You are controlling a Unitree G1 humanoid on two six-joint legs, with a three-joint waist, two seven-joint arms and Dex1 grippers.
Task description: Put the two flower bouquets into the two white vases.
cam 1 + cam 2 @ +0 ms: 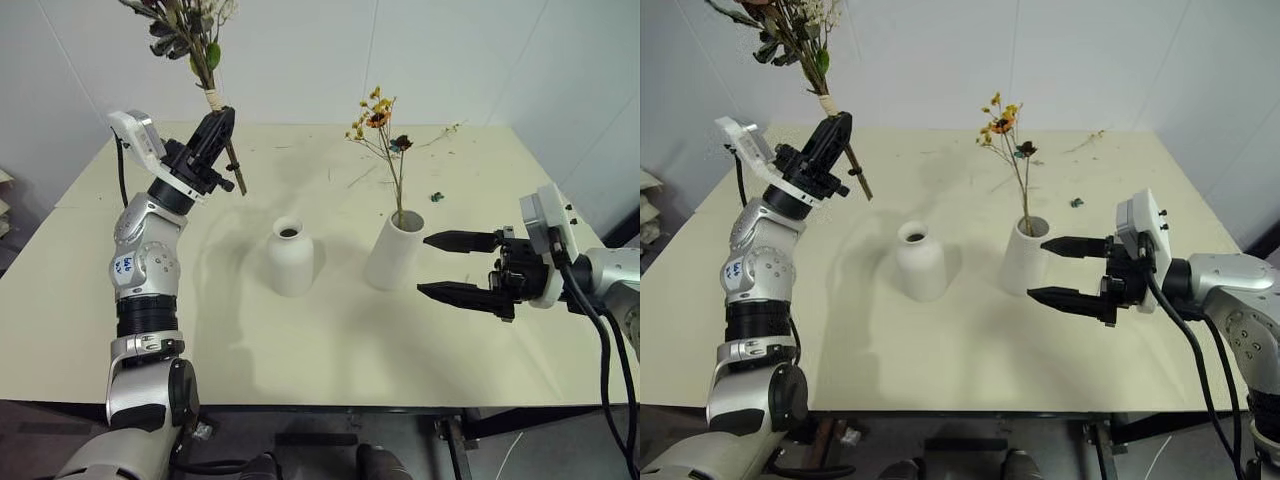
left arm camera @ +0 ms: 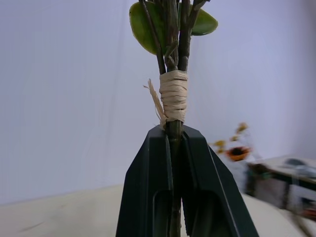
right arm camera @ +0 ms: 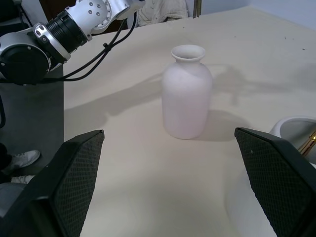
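Note:
My left gripper [image 1: 222,128] is shut on the brown stem of a leafy bouquet [image 1: 195,50], held upright high above the table's left side, just under its raffia tie [image 2: 174,96]. A rounded narrow-necked white vase [image 1: 290,258] stands empty at mid-table, to the right of and below that gripper. The taller cylinder vase [image 1: 394,250] stands to its right and holds a thin sprig of yellow-orange flowers [image 1: 377,118]. My right gripper [image 1: 448,265] is open, level, pointing left, just right of the cylinder vase.
The cream table [image 1: 300,350] carries loose twig scraps [image 1: 440,132] and a small dark bit [image 1: 437,196] toward the back right. A white wall rises behind the far edge. A dark cable [image 3: 106,52] from my left arm hangs over the table's left edge.

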